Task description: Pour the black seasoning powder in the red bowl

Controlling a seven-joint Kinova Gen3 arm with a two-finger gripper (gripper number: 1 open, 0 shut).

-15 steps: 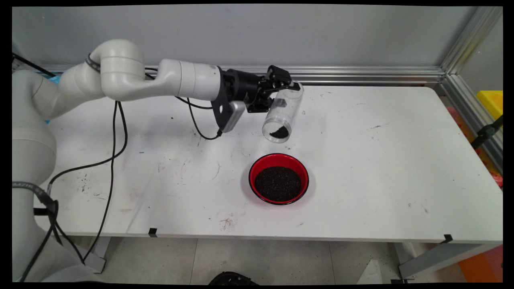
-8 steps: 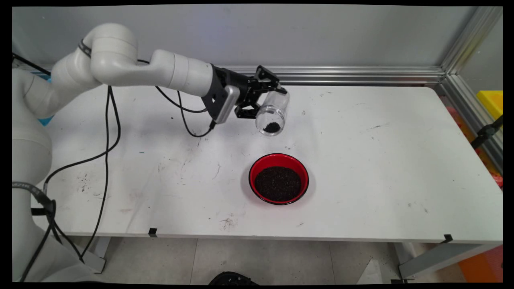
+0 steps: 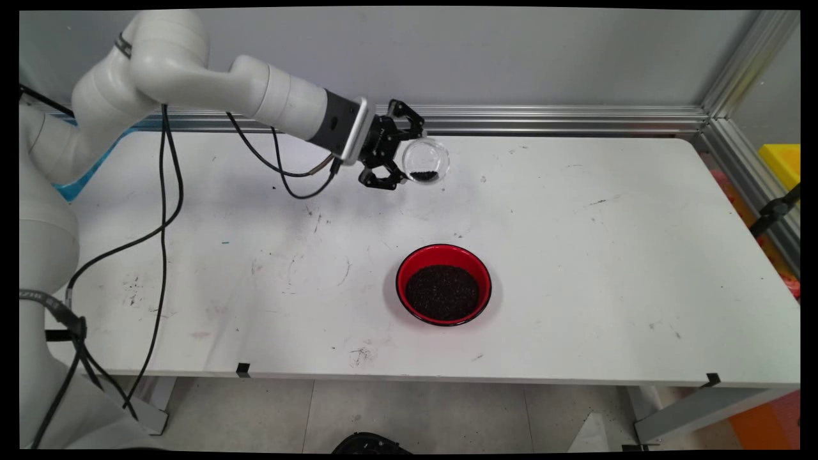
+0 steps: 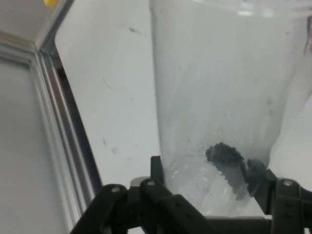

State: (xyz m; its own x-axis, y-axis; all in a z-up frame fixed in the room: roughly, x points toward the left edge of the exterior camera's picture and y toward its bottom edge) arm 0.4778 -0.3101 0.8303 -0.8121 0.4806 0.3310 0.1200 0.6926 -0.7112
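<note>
- Arm (image 3: 192, 57) enters from upper left in main view, white links reaching right over the table's far side, black cables (image 3: 163, 211) hanging down off it toward the left edge.
- Gripper (image 3: 399, 156) sits above the far part of the white table (image 3: 607, 268), near the aluminium rail (image 3: 575, 118) along the wall.
- Fingers are clamped on a clear plastic jar (image 3: 425, 161); jar is held off the table, no contact with the surface.
- In main view the jar's round end faces the camera, so it looks like a circle just right of the gripper.
- Small clump of dark grains (image 3: 424, 174) lies low inside the jar; most of the jar is see-through and bare.
- Hand view: gripper (image 4: 214, 195) linkage rises from the bottom edge, fingers (image 4: 158, 170) pressed against both sides of the jar (image 4: 219, 87), which fills the middle and right of the picture.
- Same dark grains (image 4: 224, 156) show through the jar wall close to the fingers.
- Table (image 4: 117, 87) and rail (image 4: 58, 122) pass behind the jar on the left of the hand view.
- Red bowl (image 3: 443, 252) stands on the table nearer the camera and slightly right of the gripper, well apart from the jar.
- Bowl holds a flat bed of dark granules (image 3: 442, 292), covering its bottom.
- Yellow box (image 3: 781, 163) sits off the table at the far right edge.
</note>
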